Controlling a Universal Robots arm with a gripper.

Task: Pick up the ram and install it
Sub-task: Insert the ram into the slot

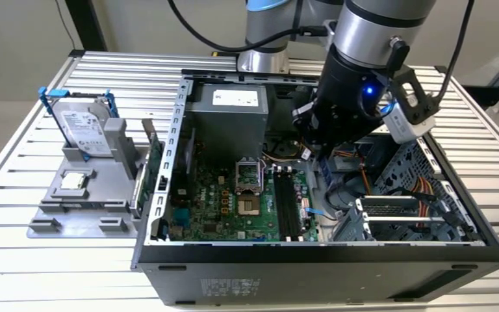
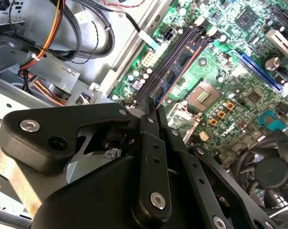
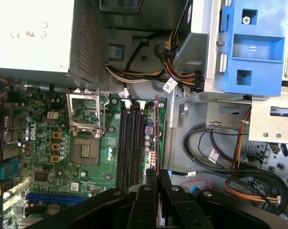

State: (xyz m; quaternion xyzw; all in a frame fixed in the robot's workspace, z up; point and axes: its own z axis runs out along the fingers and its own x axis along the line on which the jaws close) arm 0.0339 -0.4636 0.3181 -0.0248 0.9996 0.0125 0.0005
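The black gripper [image 2: 151, 112] sits closest to the lens in both wrist views, its jaws closed edge-on around the ram [image 2: 175, 71], which is one long, thin stick with a blue-green board face, a reddish upper edge and a row of dark chips along its side. In the first wrist view the ram [image 3: 157, 131] is held upright in the air beside the memory slots [image 3: 129, 143] of the green motherboard [image 3: 48, 157], at the side of the slot bank nearest the grey chassis wall; it is not seated. The slots I count as roughly four parallel dark rails. One empty square processor socket [image 3: 85, 152] with its metal frame lies just beside them. In the exterior view the single arm reaches down into one open computer case [image 1: 319, 260] on the slatted table [image 1: 24, 188]. To the exterior view's left, one grey holder [image 1: 80, 198] carries one silver hard drive [image 1: 88, 130] in a blue frame, upright, and one small square chip [image 1: 75, 181].
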